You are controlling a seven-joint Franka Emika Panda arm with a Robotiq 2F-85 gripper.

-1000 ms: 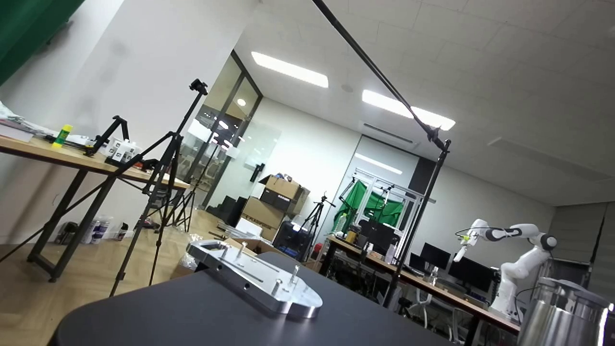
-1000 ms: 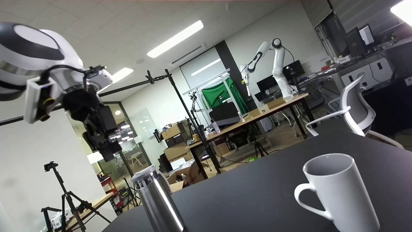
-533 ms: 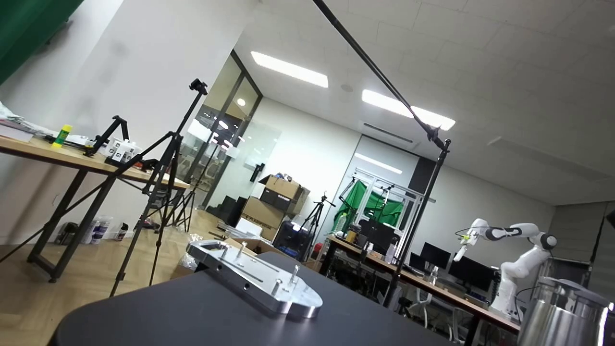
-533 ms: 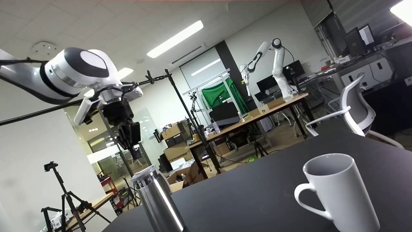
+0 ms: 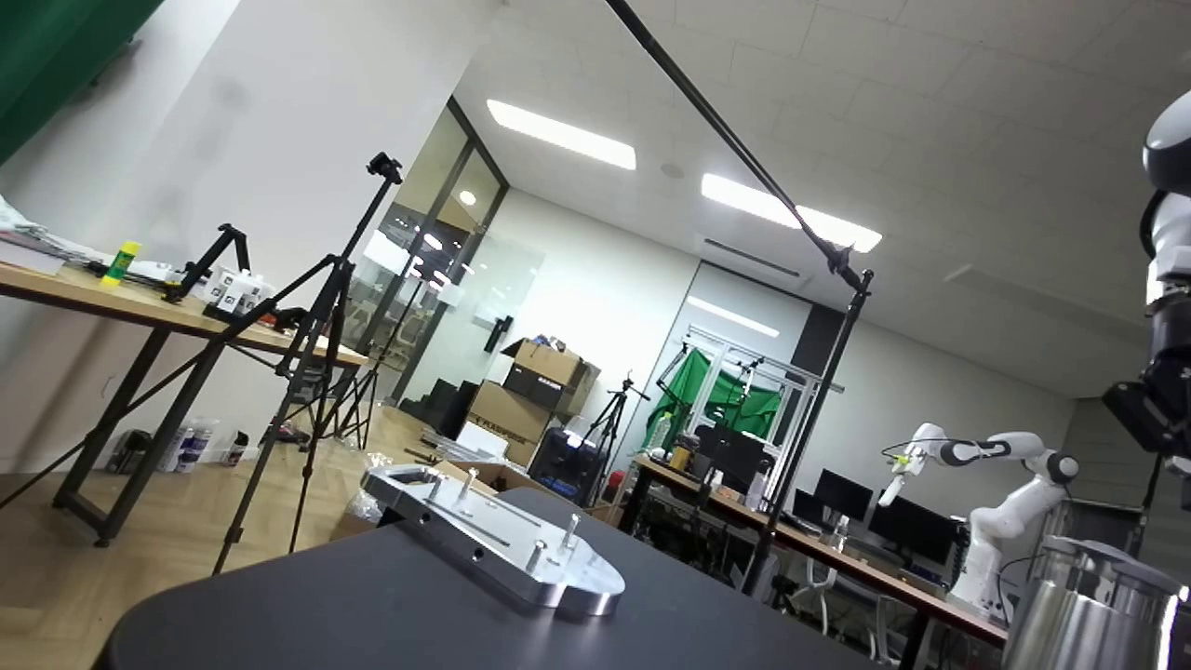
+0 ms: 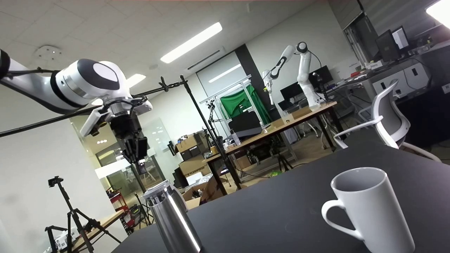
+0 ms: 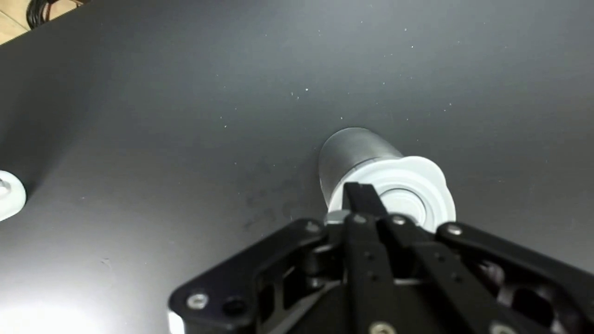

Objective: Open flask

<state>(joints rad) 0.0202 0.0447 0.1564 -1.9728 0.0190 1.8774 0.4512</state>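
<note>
The flask [image 6: 174, 219], a shiny metal cylinder with a pale lid [image 6: 156, 188], stands upright on the dark table. In an exterior view only the upper part of the flask [image 5: 1089, 619] shows, at the bottom right corner. My gripper [image 6: 141, 170] is above it, its fingertips apart from the lid in that view. Seen from the wrist, the gripper [image 7: 358, 184] has its fingers together with nothing held between them. They cover part of the white lid [image 7: 427, 181], which has a round raised centre and sits on the flask's grey body [image 7: 355, 144].
A white mug [image 6: 376, 214] stands on the table to the flask's right in an exterior view. A silver metal plate with pegs [image 5: 502, 535] lies near the table's edge. At the wrist view's left edge is a white rounded thing [image 7: 10, 195], partly cut off.
My arm has swung across toward the flask, and the gripper now shows at the right edge of an exterior view. Its fingers have come together. Over the last second it moved clearly.
</note>
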